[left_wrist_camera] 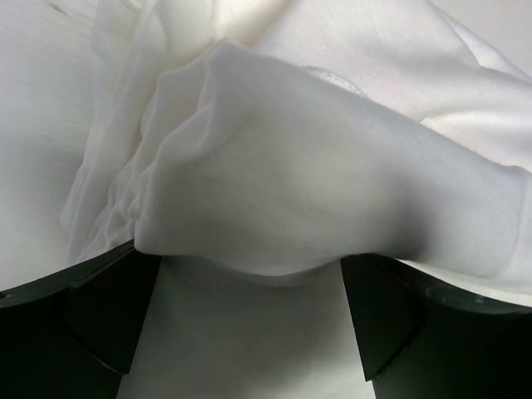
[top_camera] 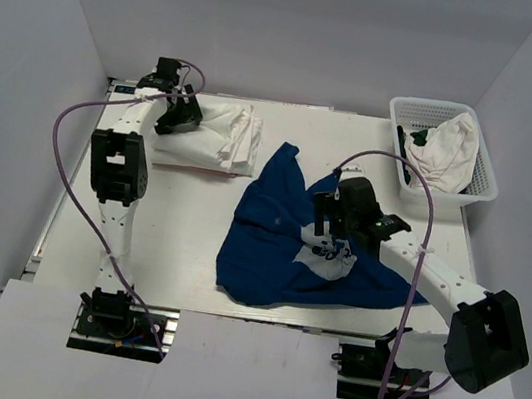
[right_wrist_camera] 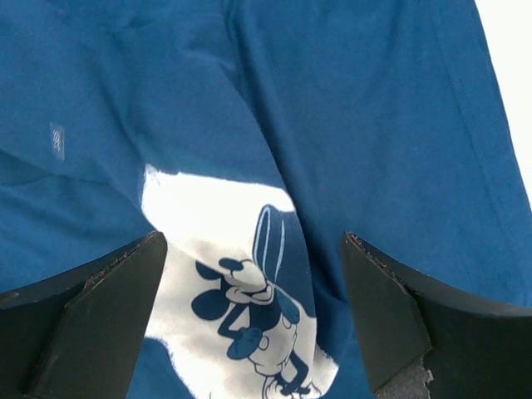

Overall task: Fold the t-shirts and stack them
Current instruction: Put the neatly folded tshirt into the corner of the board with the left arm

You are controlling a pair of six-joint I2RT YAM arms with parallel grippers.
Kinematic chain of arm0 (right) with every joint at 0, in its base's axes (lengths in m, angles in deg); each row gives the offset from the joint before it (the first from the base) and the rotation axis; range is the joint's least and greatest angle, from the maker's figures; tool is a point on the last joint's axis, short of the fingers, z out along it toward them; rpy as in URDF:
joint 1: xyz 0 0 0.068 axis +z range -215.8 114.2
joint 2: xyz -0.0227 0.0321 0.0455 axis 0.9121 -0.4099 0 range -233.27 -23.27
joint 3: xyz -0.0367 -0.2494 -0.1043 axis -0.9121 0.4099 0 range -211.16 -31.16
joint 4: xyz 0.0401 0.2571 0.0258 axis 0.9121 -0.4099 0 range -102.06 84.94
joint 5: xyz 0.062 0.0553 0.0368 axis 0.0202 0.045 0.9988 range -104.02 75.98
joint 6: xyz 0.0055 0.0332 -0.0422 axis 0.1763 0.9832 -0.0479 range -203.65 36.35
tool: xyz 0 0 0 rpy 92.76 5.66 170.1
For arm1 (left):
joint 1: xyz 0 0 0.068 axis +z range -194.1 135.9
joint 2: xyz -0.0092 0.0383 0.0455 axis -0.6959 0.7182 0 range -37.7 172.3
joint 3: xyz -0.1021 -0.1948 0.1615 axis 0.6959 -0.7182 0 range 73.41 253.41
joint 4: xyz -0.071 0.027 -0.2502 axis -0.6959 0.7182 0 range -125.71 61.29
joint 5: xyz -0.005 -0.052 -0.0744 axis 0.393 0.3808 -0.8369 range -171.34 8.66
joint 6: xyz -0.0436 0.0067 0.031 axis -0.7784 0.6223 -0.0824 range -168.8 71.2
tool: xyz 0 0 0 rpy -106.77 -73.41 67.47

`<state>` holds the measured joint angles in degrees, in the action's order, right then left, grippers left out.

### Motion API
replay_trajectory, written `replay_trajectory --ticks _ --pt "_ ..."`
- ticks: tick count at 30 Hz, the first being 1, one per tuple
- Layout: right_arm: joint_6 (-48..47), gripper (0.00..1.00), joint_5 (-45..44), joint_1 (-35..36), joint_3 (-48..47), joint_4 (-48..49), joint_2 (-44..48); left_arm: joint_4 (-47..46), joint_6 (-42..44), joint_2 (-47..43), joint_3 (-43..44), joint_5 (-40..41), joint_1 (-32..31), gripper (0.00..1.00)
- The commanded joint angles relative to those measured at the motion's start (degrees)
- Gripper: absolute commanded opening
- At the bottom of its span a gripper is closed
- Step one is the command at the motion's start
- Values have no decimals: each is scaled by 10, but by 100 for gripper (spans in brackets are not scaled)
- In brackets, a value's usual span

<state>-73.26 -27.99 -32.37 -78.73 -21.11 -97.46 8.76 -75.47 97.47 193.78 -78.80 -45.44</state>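
Observation:
A pile of white t-shirts [top_camera: 213,136] lies folded at the back left of the table. My left gripper [top_camera: 180,117] hovers at the pile's left end. In the left wrist view, my left gripper [left_wrist_camera: 249,332] is open, with a rounded fold of white cloth [left_wrist_camera: 316,166] just past its fingertips. The dark navy t-shirt [top_camera: 269,246] lies spread and crumpled mid-table. Over its right part hangs my right gripper [top_camera: 323,221]. From the right wrist, my right gripper [right_wrist_camera: 249,307] is open above the pale cartoon print [right_wrist_camera: 224,249], gripping nothing.
A white lattice basket [top_camera: 486,184] stands at the back right, holding more white cloth [top_camera: 446,147] and something dark. Bare table [top_camera: 179,236] lies between the navy shirt and the left arm. Grey walls close in both sides and the back.

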Motion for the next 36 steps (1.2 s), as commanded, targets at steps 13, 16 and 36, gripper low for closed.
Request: replay_trajectory --ticks 13,16,36 --pt "2 90 -24 -15 -112 -50 -92 -56 119 114 165 32 141 99" --pt "0 90 -24 -21 -132 -59 -112 -82 119 127 173 23 159 99" --pt "-5 90 35 -27 -133 -23 -76 -161 29 6 190 -76 183 99"
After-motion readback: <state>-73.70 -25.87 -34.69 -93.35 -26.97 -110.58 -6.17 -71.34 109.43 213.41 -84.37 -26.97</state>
